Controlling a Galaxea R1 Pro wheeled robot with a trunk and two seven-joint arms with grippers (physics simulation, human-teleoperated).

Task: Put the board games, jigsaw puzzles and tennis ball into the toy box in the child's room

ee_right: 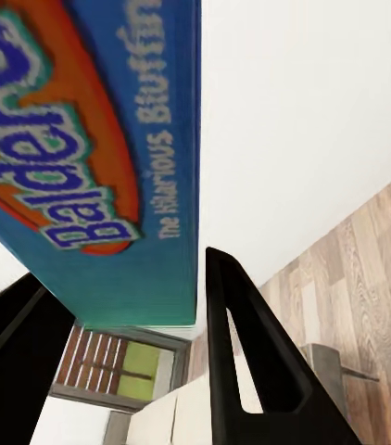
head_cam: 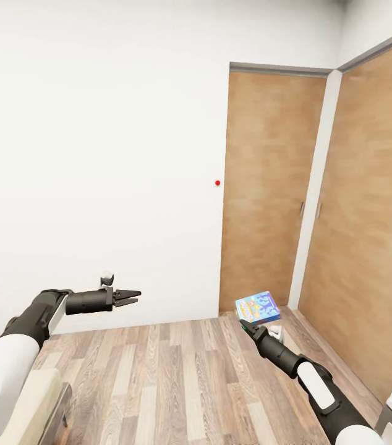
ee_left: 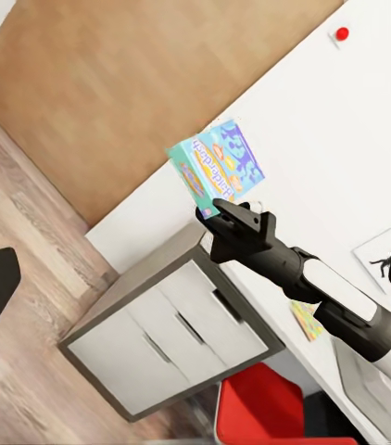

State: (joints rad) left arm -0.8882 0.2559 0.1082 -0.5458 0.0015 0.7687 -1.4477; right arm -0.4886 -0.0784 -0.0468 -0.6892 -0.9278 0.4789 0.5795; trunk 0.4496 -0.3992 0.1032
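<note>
A small blue board game [head_cam: 258, 307] with a busy printed cover hangs in the air in front of the wooden door, with my right gripper [head_cam: 248, 324] shut on its lower edge. From the left wrist view the same board game [ee_left: 216, 162] sits above the right gripper [ee_left: 216, 215]. In the right wrist view its blue and orange cover [ee_right: 84, 139] lies between the two black fingers [ee_right: 251, 371]. My left gripper [head_cam: 128, 298] is held out at the left, open, with nothing in it. A corner of the bed [head_cam: 35, 402] shows at the lower left.
A wooden door [head_cam: 264, 198] and wooden wardrobe doors [head_cam: 369, 235] stand ahead and to the right. A white-grey drawer unit [ee_left: 158, 343] and a red chair [ee_left: 260, 408] show behind my right arm. Wood-plank floor [head_cam: 177, 377] lies between the arms.
</note>
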